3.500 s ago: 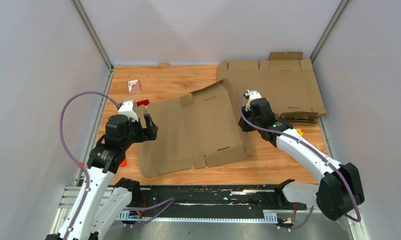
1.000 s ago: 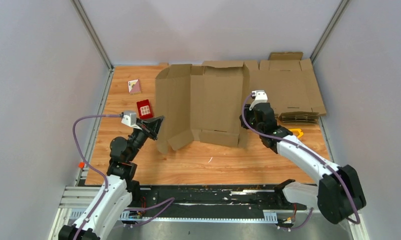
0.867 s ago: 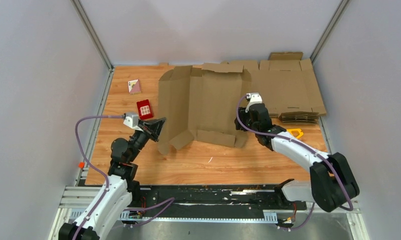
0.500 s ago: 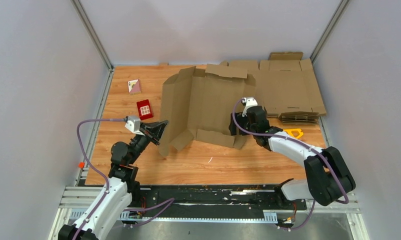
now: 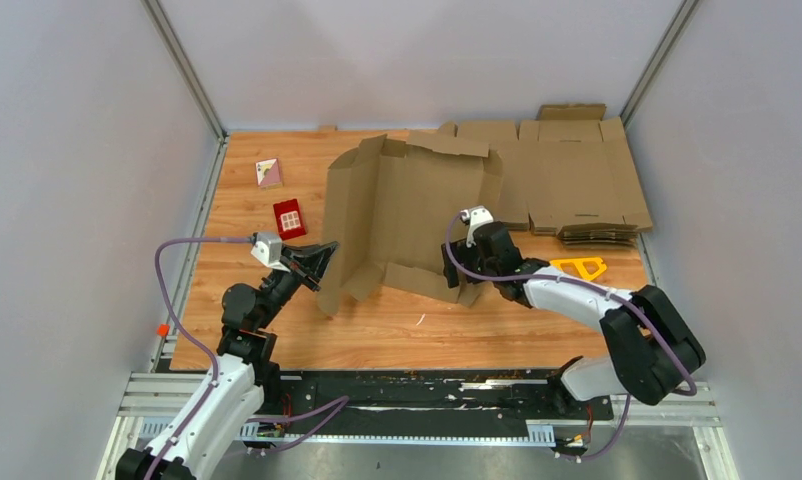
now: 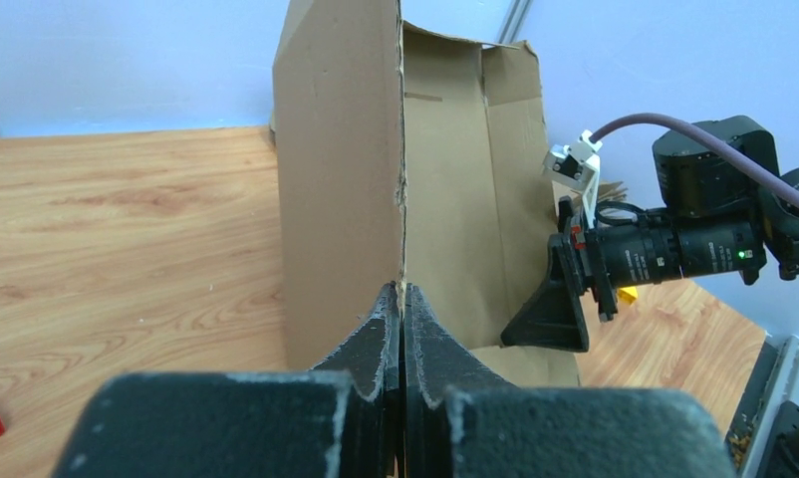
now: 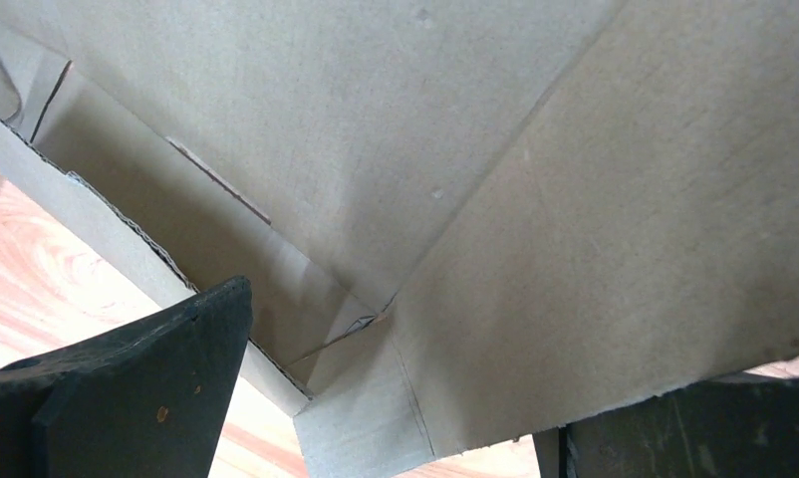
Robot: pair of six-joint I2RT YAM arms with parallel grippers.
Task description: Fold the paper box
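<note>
We see the paper box (image 5: 412, 200) standing on edge at the middle of the bench (image 5: 377, 330), its panels upright and its hollow side facing near. Our left end effector (image 6: 402, 295) is pinched tight on the near edge of the box's left wall. Our right end effector (image 5: 457, 272) sits at the box's near right corner, its fingers spread wide apart and cardboard close ahead of them. A small red box (image 5: 289, 217) lies to the left, and a pile of flat cardboard sheets (image 5: 577, 185) lies far right.
</note>
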